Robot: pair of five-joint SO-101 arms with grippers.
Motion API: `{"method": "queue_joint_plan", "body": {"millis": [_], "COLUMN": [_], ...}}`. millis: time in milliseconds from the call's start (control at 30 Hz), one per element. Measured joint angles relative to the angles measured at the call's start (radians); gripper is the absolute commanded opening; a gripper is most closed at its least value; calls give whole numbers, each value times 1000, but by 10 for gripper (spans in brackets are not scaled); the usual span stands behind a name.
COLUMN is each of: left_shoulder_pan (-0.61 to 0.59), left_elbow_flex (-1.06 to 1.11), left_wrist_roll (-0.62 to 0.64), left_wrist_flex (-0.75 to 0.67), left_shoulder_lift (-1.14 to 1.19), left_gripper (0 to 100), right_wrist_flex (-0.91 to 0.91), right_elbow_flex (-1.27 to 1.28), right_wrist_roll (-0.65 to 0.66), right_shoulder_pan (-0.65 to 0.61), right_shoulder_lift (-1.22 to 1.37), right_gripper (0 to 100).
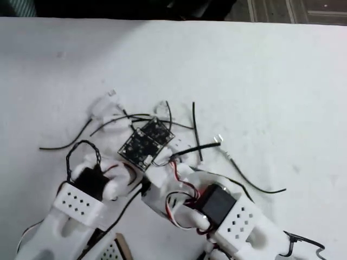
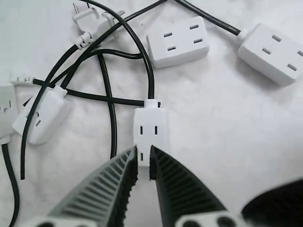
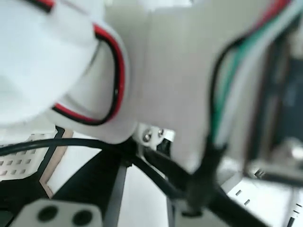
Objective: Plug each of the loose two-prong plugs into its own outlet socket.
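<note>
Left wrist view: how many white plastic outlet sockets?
5 sockets: one by the left gripper, two beyond it, one among black cords, one cut by the frame edge; more may be hidden.

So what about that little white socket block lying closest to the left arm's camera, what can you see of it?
The socket block is a small white oblong, plastic by the look, lying flat on the white table with its slotted face up. One pair of narrow slots shows clearly, and nothing is plugged in. A black cord enters its far end. The left end effector, open by a narrow gap, overlaps its near end; contact cannot be told.
</note>
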Motion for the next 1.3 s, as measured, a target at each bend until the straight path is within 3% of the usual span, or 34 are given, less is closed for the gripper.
{"method": "queue_joint_plan", "body": {"millis": [433,633,933,1300], "left_shoulder_pan": [-535,-713,-802,-799], "left_elbow_flex": [-72,-68,71,103], "left_wrist_roll": [-5,-5,-5,-5], "left_wrist_flex": [35,35,-80,-101], "left_shoulder_lift": [-2,-2,-2,-2], "left_gripper": [68,68,68,68], "right_wrist_flex": [17,-153,-493,-580], "right_elbow_flex": [-11,91,278,129], "right_wrist_roll": [37,40,40,-18], "right_shoulder_pan": [103,118,103,101], "right_shoulder_lift": [0,0,69,496], "right_gripper": [17,17,17,17]}}
